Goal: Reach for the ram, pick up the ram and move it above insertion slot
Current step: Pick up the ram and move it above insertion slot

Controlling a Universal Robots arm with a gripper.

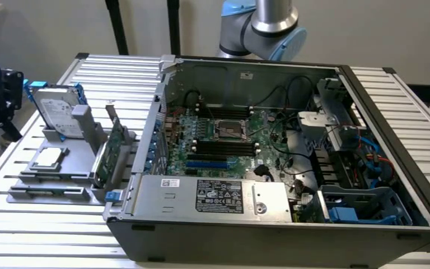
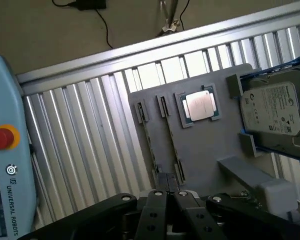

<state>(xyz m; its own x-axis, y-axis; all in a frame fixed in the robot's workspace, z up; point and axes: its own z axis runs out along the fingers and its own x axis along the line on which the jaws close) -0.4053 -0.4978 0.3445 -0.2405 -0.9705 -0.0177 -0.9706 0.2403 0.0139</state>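
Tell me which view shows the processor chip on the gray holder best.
The wrist view: the processor chip is seen nearly face-on, silver lid and green edge, in its recess on the gray holder. The exterior view shows the chip obliquely at its left, lying flat in front of the upright hard drive.

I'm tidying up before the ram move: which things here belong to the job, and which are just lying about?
Job: gripper; narrow holders on the gray tray (whether a ram stands in them, I cannot tell); motherboard slots.
Lying about: hard drive; processor chip; expansion card; power supply.
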